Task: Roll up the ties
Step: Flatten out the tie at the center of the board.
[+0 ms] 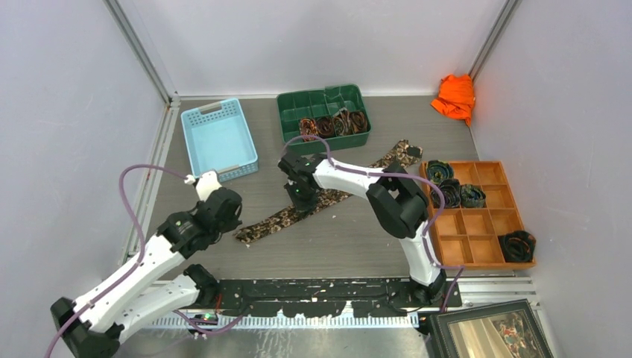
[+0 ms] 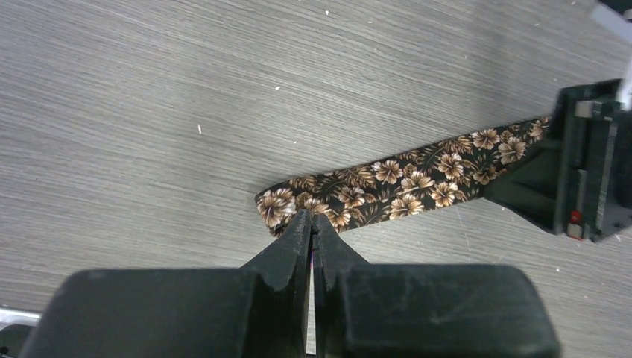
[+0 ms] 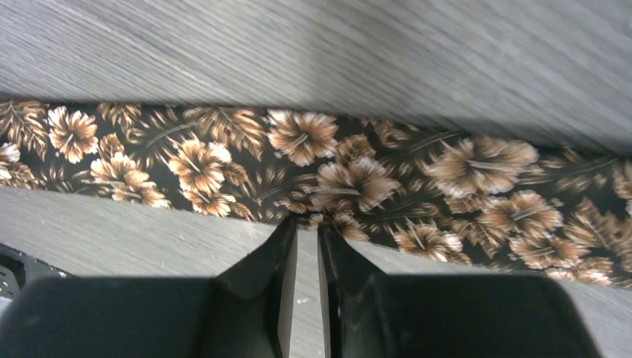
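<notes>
One tie (image 1: 272, 221), black with tan flowers, lies flat and diagonal across the table, its wide end toward the back right. My left gripper (image 1: 235, 226) is at the tie's narrow near-left end. In the left wrist view its jaws (image 2: 311, 218) are pressed together above the near edge of the tie (image 2: 417, 179). My right gripper (image 1: 302, 195) is down on the tie's middle. In the right wrist view its jaws (image 3: 307, 224) stand a narrow slit apart, tips at the near edge of the tie (image 3: 358, 171). Rolled ties (image 1: 335, 123) sit in the trays.
A green tray (image 1: 317, 97) at the back holds coiled ties. A light blue basket (image 1: 195, 119) stands to its left. An orange compartment tray (image 1: 462, 224) at the right holds several coils. An orange cloth (image 1: 454, 95) lies in the back right corner, and a framed picture (image 1: 488, 332) at the near right.
</notes>
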Motion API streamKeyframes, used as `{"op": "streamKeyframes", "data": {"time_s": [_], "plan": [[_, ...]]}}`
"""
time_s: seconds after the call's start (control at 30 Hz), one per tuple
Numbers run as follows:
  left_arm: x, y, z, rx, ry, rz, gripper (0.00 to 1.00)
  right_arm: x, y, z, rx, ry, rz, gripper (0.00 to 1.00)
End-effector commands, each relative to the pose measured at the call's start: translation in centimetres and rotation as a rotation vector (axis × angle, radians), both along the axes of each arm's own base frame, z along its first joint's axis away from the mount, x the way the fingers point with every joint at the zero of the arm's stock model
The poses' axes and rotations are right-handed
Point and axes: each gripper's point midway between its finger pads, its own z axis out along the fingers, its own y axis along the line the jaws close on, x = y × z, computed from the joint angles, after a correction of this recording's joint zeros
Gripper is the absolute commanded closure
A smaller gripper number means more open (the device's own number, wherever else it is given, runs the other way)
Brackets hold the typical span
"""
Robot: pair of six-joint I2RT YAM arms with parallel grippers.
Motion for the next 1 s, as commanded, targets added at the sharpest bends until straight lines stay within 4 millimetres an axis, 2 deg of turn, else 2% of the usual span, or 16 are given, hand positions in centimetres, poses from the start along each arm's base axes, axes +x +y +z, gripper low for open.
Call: {"op": "streamKeyframes", "data": {"time_s": [0.0,0.1,0.3,0.47,0.57,0.8,0.97], "plan": [[3.0,-1.9,1.2,-0.012,-0.062,-0.002,0.96,-1.4,-1.7,0.5,0.005,0.002,-0.021,0.78],[4.8,-3.5,0.6,0.008,-0.056,-0.028,0.96,-2.1,-2.5,1.0,0.012,-0.012,-0.038,0.79],[8.9,-7.5,-2.0,0.008,-0.004,-0.081,1.00,-1.7,-3.2,4.5,0.076,-0.111,-0.096,0.77],[12.2,-9.9,-5.2,0.004,0.042,-0.118,1.00,-2.4,-3.6,3.5,0.068,-0.080,-0.129,0.78],[13.4,-11.0,-7.1,0.014,0.080,-0.144,1.00,-2.9,-3.6,2.5,0.081,-0.050,-0.158,0.81],[13.8,-12.3,-9.9,-0.031,0.121,-0.179,1.00,-3.7,-3.1,0.7,0.158,-0.006,-0.254,0.95],[11.9,-13.3,-12.5,-0.110,0.183,-0.215,1.00,-4.3,-3.6,-0.7,0.168,0.013,-0.303,0.99]]}}
